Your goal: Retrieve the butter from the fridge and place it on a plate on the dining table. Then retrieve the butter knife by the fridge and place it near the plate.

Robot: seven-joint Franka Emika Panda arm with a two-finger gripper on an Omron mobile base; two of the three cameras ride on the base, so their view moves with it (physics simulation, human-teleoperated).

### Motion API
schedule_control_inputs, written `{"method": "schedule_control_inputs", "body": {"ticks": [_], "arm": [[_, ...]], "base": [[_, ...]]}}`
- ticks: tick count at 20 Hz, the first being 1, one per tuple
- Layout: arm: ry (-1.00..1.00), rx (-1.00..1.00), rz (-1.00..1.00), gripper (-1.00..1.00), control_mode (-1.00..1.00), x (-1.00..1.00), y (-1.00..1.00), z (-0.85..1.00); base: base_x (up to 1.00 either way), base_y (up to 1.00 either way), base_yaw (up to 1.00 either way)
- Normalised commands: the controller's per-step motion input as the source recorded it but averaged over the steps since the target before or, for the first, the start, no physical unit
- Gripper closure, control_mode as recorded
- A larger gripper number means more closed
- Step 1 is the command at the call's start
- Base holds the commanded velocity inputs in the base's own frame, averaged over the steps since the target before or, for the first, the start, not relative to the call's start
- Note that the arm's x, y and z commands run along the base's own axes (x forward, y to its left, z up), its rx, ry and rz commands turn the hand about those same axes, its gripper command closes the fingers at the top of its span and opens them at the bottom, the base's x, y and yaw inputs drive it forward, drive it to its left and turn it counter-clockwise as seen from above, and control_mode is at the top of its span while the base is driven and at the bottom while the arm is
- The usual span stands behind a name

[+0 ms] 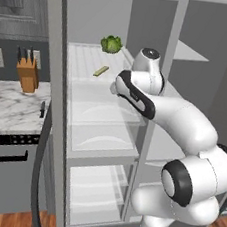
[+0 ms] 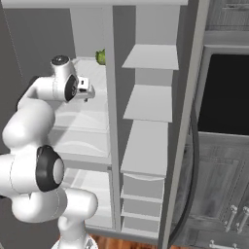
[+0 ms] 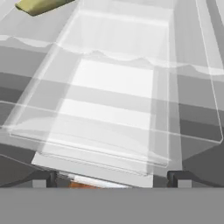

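the end effector (image 3: 112, 177), jaws spread wide and empty, hangs over the tall grey fridge's (image 1: 56, 103) clear drawer (image 3: 118, 100), near the thin pale-yellow butter stick (image 1: 101, 71).

**Even, soft render light; coarse and slightly blurred**

All three views are evenly lit, with no visible lamp and no hard shadows. The fridge (image 1: 58, 129) interior reads brightest: white shelves (image 1: 102, 74) ahead of the hand look washed out, with little contrast. Deeper recesses beyond the hand fall to flat mid grey. The clear drawer (image 3: 113, 100) just below the hand shows pale, streaky reflections along its walls. The arm (image 1: 180, 118) carries a soft sheen, no sharp glare. Edges are soft and pixelated throughout; the butter (image 3: 41, 5) near the frame's edge is blurred.
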Motion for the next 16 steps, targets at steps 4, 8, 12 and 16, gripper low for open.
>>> {"method": "schedule_control_inputs", "body": {"ticks": [4,8,12,16], "arm": [[-0.11,0.00,0.00,-1.00,-1.00,0.27,0.51,0.59],[0.00,0.01,-0.02,-1.00,-1.00,0.61,0.34,0.37],[0.02,0.02,-0.11,-1.00,-1.00,0.50,0.02,0.09],[0.00,0.04,-0.09,-1.00,-1.00,0.41,0.00,0.06]], "base": [[0.00,0.00,0.00],[0.00,0.00,0.00],[0.00,0.00,0.00],[0.00,0.00,0.00]]}}
